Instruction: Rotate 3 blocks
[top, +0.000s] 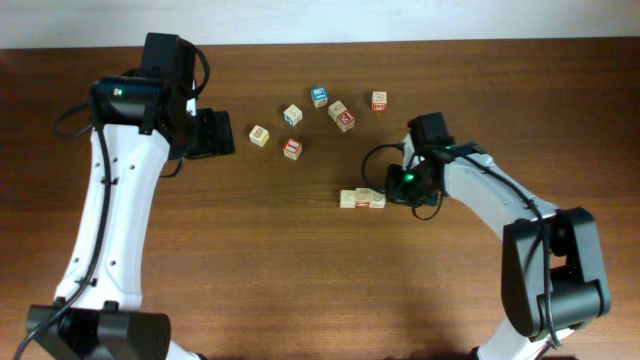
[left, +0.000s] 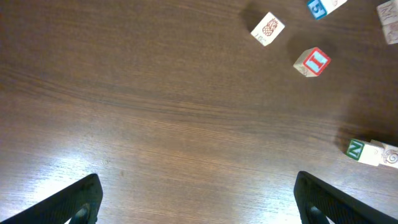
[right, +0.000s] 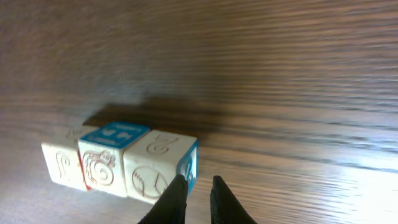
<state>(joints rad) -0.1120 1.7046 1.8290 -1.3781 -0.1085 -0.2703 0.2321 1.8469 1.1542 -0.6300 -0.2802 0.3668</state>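
While the blocks (right: 102, 167) lie in a touching row, right tool (right: 199, 182) closed beside its end, left tool (left: 196, 186) open

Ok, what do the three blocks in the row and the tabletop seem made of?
The three blocks: likely pale bare wood, matte, with red printed outlines and blue painted faces; grain is too fine to see. The tabletop: dark brown wood or wood-look laminate, semi-gloss; streaky grain and glare patches show, but which one is unclear.
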